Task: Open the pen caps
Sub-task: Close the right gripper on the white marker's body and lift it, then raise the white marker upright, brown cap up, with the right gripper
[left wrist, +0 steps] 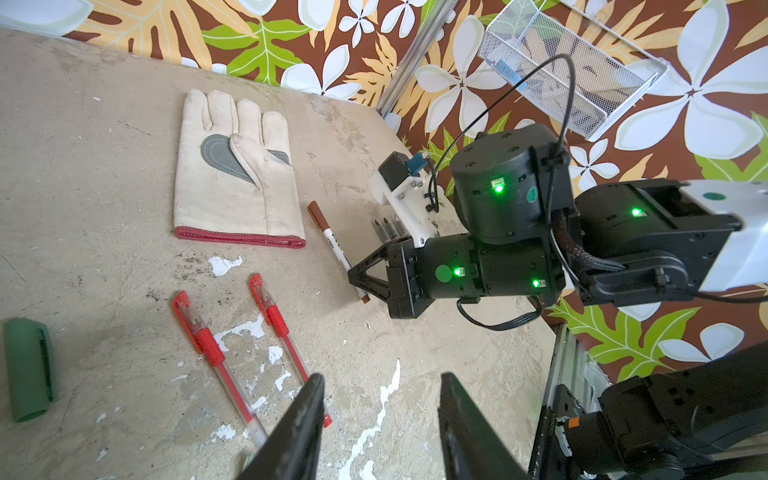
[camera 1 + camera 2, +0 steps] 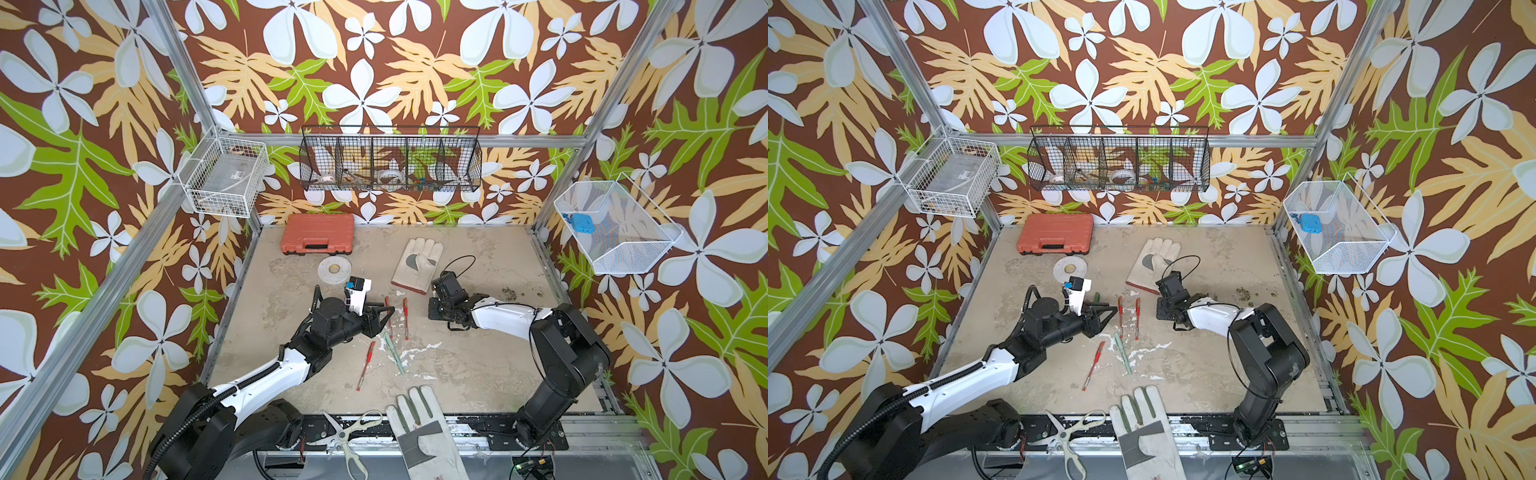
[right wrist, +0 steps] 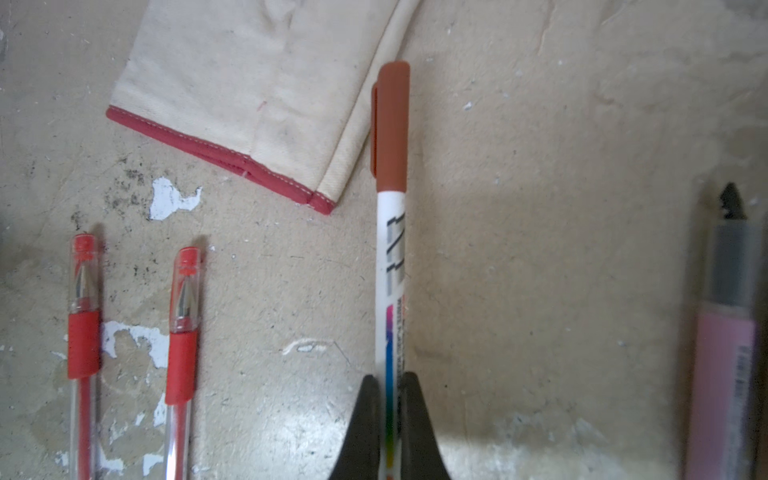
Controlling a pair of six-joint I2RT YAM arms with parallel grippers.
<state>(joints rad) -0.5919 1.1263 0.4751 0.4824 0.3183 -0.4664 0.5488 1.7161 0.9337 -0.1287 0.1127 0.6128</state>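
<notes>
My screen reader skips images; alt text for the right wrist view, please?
The right gripper is shut on a white marker with its brown cap on. Two capped red pens and a glove's red-hemmed cuff lie on one side of it; an uncapped pink pen on the other.

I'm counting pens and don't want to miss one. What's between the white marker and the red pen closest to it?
Nothing: only bare table with paint flecks lies between the white marker and that red pen, as the right wrist view shows.
</notes>
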